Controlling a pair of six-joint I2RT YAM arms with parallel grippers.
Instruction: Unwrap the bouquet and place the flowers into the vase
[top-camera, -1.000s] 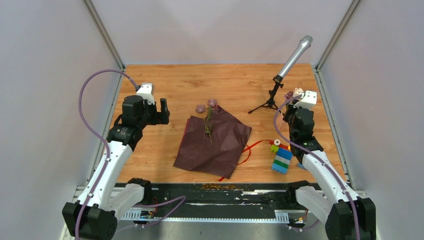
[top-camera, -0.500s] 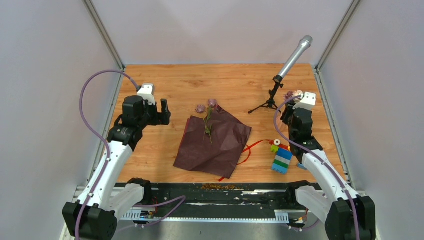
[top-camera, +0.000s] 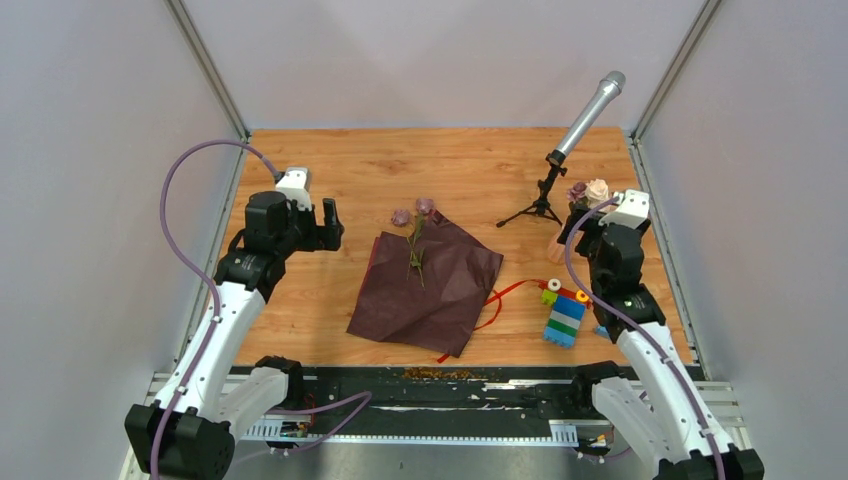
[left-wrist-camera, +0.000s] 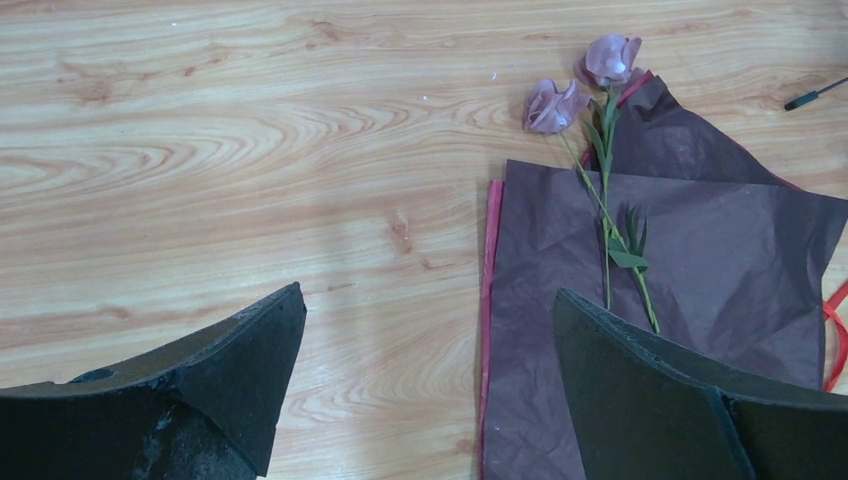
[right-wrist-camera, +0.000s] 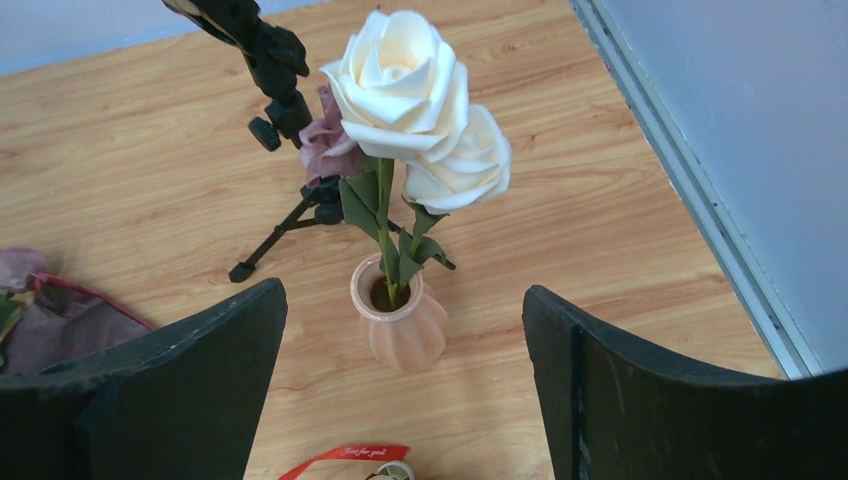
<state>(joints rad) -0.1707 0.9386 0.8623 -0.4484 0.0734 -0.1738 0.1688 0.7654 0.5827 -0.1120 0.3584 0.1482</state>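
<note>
The bouquet lies undone: its maroon wrapping paper (top-camera: 425, 285) is spread flat mid-table, with two mauve flowers (top-camera: 412, 213) and their green stems on its far edge. The left wrist view shows these flowers (left-wrist-camera: 555, 105) and the paper (left-wrist-camera: 700, 250) ahead of my open, empty left gripper (left-wrist-camera: 428, 295), which hovers left of the paper (top-camera: 332, 225). The peach ribbed vase (right-wrist-camera: 400, 325) stands upright holding two cream roses (right-wrist-camera: 400, 75) and a mauve one (right-wrist-camera: 325, 145). My right gripper (right-wrist-camera: 402, 300) is open just short of the vase (top-camera: 554, 246), touching nothing (top-camera: 578, 232).
A microphone on a black tripod (top-camera: 548, 190) stands right behind the vase. A colourful toy-brick stack (top-camera: 565, 315) sits near the right arm, and a loose red ribbon (top-camera: 500, 295) runs from it to the paper. Walls close off both sides.
My right gripper has gone from shut to open, letting go of a flower stem in the vase, and has drawn back toward the near right. The left arm has stayed put.
</note>
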